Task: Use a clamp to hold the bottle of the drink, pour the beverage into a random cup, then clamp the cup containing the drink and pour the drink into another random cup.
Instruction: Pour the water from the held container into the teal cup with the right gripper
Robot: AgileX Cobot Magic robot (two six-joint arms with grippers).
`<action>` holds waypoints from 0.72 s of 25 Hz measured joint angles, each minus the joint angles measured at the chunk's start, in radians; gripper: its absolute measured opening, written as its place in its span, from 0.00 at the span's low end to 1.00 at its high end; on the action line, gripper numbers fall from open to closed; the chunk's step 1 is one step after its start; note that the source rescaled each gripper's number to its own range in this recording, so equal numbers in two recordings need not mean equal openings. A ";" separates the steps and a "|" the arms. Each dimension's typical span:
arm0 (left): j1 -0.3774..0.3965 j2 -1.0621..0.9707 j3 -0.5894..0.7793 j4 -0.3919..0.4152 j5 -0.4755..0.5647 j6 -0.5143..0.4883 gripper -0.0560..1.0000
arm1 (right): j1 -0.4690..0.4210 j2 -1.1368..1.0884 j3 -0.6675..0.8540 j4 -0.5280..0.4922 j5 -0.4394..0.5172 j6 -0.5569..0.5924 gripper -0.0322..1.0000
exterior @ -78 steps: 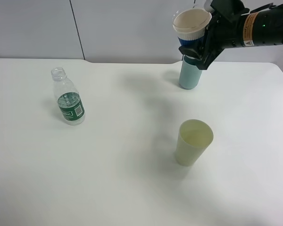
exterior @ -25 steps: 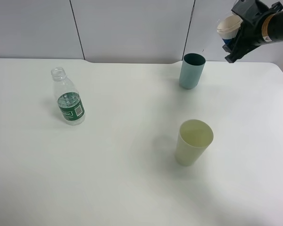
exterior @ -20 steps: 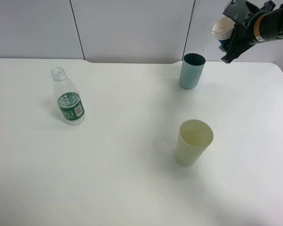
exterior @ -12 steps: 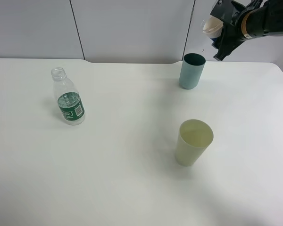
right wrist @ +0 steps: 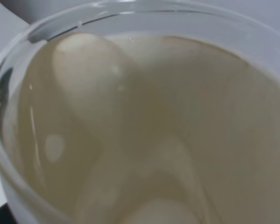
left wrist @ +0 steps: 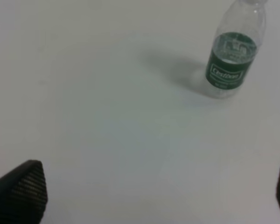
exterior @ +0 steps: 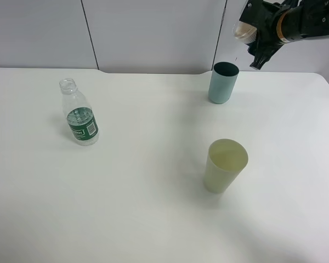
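I see the right gripper (exterior: 254,33) high at the far right, clamped on the translucent cup (exterior: 242,30), which is tipped mouth-left in the air above the teal cup (exterior: 223,83), clear of it. The green cup (exterior: 225,165) stands upright nearer the camera. The bottle (exterior: 80,114) stands uncapped, well apart on the left of the white table (exterior: 142,208).

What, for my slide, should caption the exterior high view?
Right gripper tilts a translucent cup near the teal cup; clear green-labelled bottle stands left.

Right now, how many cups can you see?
3: a teal cup at the back, a pale green cup nearer the front, a third cup tipped in the right gripper.
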 joint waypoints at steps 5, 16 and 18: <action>0.000 0.000 0.000 0.000 0.000 0.000 1.00 | 0.000 0.002 0.000 -0.030 0.002 -0.008 0.03; 0.000 0.000 0.000 0.000 0.000 0.000 1.00 | 0.028 0.044 -0.021 -0.083 0.030 0.022 0.03; 0.000 0.000 0.000 0.000 0.000 0.000 1.00 | 0.028 0.046 -0.021 -0.095 0.035 0.021 0.03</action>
